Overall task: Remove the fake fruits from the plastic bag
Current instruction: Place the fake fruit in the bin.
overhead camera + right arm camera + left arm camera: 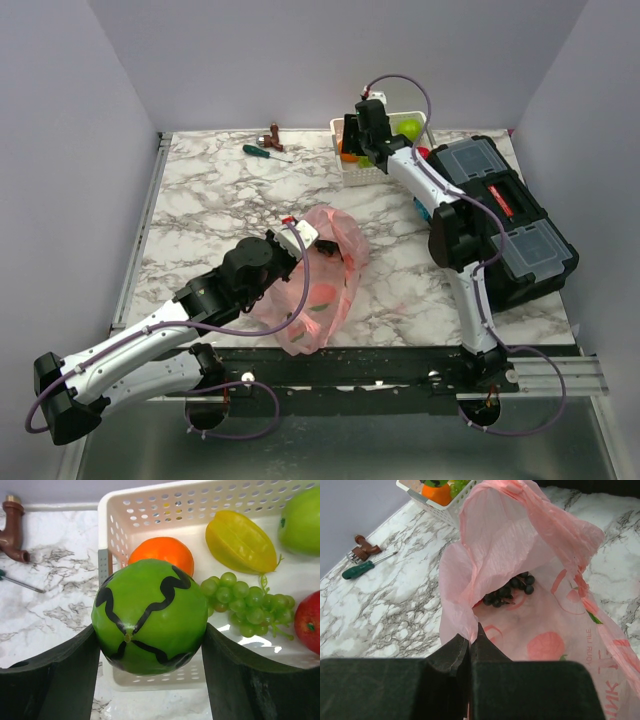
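My left gripper (471,637) is shut on the rim of the pink plastic bag (520,545), which lies open on the marble. A dark grape bunch (510,591) sits inside it. From above, the bag (322,285) spreads in front of the left gripper (300,236). My right gripper (150,629) is shut on a green fruit with wavy black stripes (150,612), hanging over the left end of the white basket (107,535). The basket holds an orange (162,550), a yellow starfruit (240,540), green grapes (250,602), a green apple (302,522) and a red apple (309,620).
A green-handled screwdriver (265,152) and a brown fitting (275,133) lie at the back of the table, left of the basket (345,172). A black toolbox (510,230) fills the right side, beside the right arm.
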